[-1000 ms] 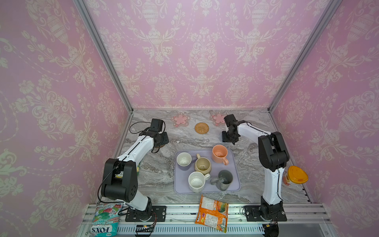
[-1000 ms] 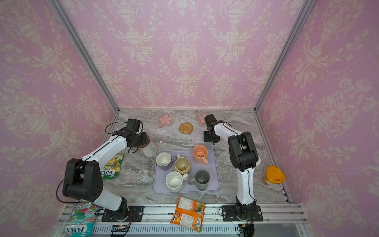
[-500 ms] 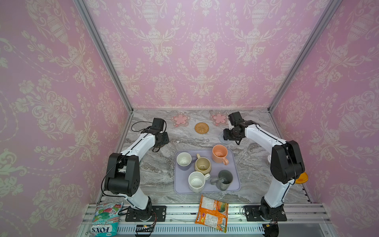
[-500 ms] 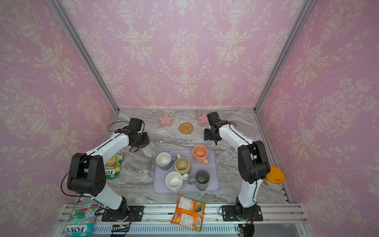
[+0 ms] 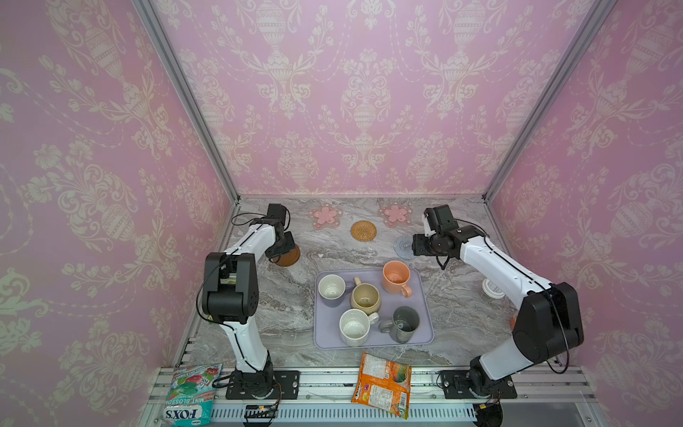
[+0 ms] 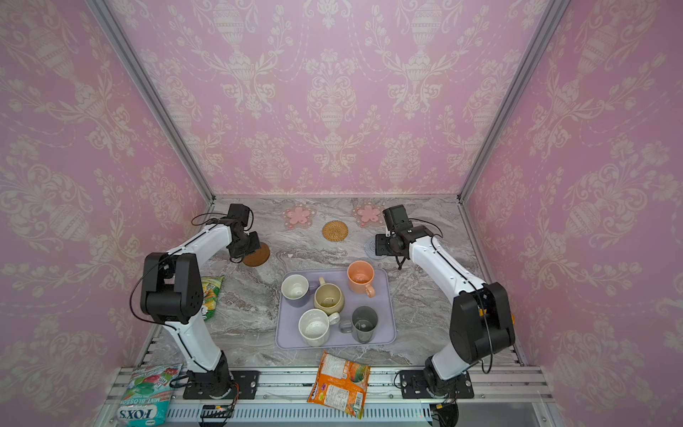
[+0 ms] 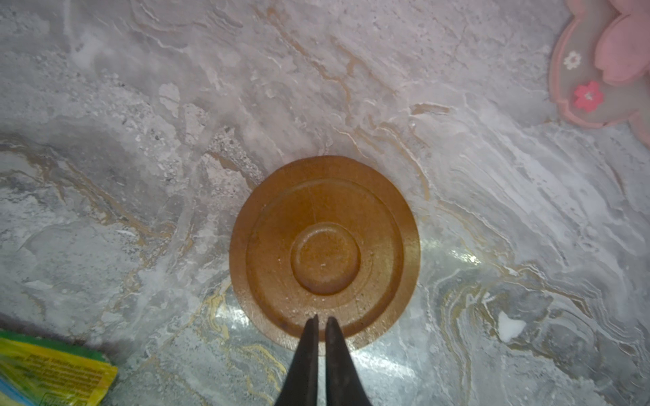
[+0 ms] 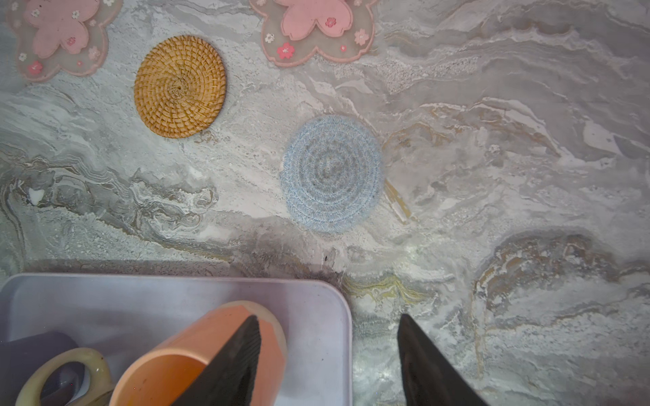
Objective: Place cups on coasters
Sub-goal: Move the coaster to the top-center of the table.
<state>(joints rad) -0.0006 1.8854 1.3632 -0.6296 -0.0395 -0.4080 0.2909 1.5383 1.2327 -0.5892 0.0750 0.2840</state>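
Observation:
Five cups stand on the lavender tray (image 5: 422,295): lavender with white inside (image 5: 332,290), rounded beige (image 5: 365,298), peach-orange (image 5: 396,277), speckled white (image 5: 354,327) and dark grey (image 5: 404,324). All coasters lie bare on the marble. They are a brown wooden disc (image 5: 290,257), two pink flowers (image 5: 325,216) (image 5: 396,214), a rattan disc (image 5: 363,230) and a grey-blue disc (image 5: 403,246). My left gripper (image 7: 320,318) is shut and empty, its tips over the near rim of the brown coaster (image 7: 325,251). My right gripper (image 8: 329,323) is open and empty beside the grey-blue coaster (image 8: 332,174), near the peach cup (image 8: 183,365).
A white round lid (image 5: 493,288) lies right of the tray, under my right arm. An orange snack bag (image 5: 382,384) and a FOX'S mint bag (image 5: 190,392) lie on the front rail. A green-yellow bag (image 6: 210,295) sits by the left arm's base.
My left gripper has closed its jaws over the brown coaster. My right arm has swung out to the right and uncovered the grey-blue coaster, with its jaws now wider.

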